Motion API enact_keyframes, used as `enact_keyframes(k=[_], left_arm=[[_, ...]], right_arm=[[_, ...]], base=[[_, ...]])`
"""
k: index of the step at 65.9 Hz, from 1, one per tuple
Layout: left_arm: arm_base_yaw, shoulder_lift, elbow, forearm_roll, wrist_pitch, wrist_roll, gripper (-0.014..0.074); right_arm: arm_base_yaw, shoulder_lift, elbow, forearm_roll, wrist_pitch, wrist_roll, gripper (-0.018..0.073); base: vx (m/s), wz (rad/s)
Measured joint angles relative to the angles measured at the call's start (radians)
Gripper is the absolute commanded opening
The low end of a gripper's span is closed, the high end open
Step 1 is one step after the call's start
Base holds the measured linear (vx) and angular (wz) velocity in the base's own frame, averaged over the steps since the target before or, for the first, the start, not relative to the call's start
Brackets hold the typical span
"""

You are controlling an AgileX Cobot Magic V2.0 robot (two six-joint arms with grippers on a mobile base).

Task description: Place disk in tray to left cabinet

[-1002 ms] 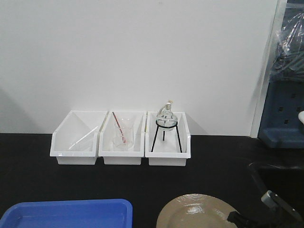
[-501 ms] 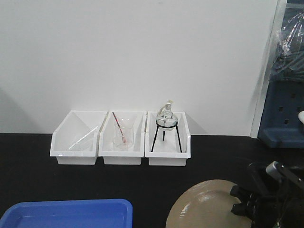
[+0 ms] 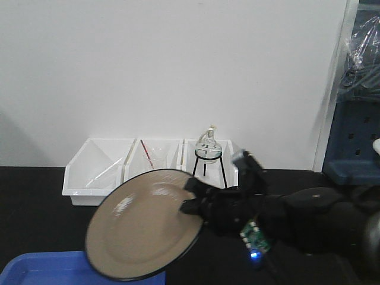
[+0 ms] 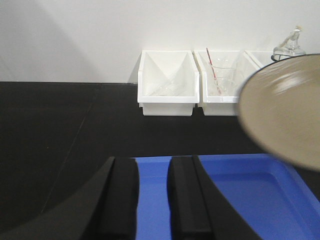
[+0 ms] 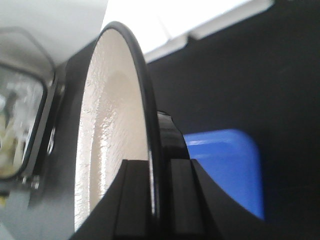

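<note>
Front view: my right gripper [image 3: 191, 199] is clamped on the right rim of the disk [image 3: 142, 222]. The disk hangs steeply tilted and overlaps the right end of the tray [image 3: 35, 270]. Its height above the tray is probably large, but this angle cannot confirm it.

Left wrist view: the left gripper [image 4: 150, 200] has its fingers apart and holds nothing. The tray lies just ahead of them, and the disk is up and to their right.

Right wrist view: the fingers [image 5: 132, 200] pinch the black rim. The disk runs straight out from the fingertips, edge-on, with the tray on its back side. I judge that the disk must be levelled and then lowered. No legible lettering in any view.
</note>
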Motion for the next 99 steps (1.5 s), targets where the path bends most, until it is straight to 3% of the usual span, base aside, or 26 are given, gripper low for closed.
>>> enact_keyframes(k=[5, 15, 30, 46, 53, 66, 73, 92, 99], left_arm=[[0.000, 0.000, 0.000, 0.000, 0.000, 0.000, 0.0320], [0.000, 0.000, 0.000, 0.000, 0.000, 0.000, 0.0320], [0.000, 0.000, 0.000, 0.000, 0.000, 0.000, 0.0320], [0.000, 0.000, 0.000, 0.000, 0.000, 0.000, 0.0320], [0.000, 0.000, 0.000, 0.000, 0.000, 0.000, 0.0320], [0.000, 0.000, 0.000, 0.000, 0.000, 0.000, 0.0320], [0.000, 0.000, 0.000, 0.000, 0.000, 0.000, 0.0320], [0.000, 0.000, 0.000, 0.000, 0.000, 0.000, 0.0320], [0.000, 0.000, 0.000, 0.000, 0.002, 0.000, 0.0320]], right_arm=[[0.080, 0.076, -0.056, 0.008, -0.004, 0.000, -0.0004], [0.170, 0.189, -0.115, 0.012, -0.009, 0.000, -0.0004], [0.209, 0.304, -0.124, 0.020, -0.015, -0.010, 0.0005], [0.209, 0.349, -0.140, 0.068, -0.010, -0.065, 0.0097], [0.209, 0.355, -0.142, 0.077, -0.004, -0.087, 0.0200], [0.205, 0.369, -0.136, 0.047, -0.017, -0.184, 0.0475], [0.186, 0.362, -0.135, 0.036, 0.009, -0.228, 0.0565], [0.063, 0.244, -0.135, -0.062, 0.074, -0.255, 0.0566], [0.035, 0.191, -0.135, -0.190, 0.082, -0.216, 0.0552]], base=[[0.00, 0.00], [0.00, 0.00], [0.00, 0.00], [0.00, 0.00], [0.00, 0.00], [0.00, 0.00], [0.00, 0.00], [0.00, 0.00], [0.00, 0.00]])
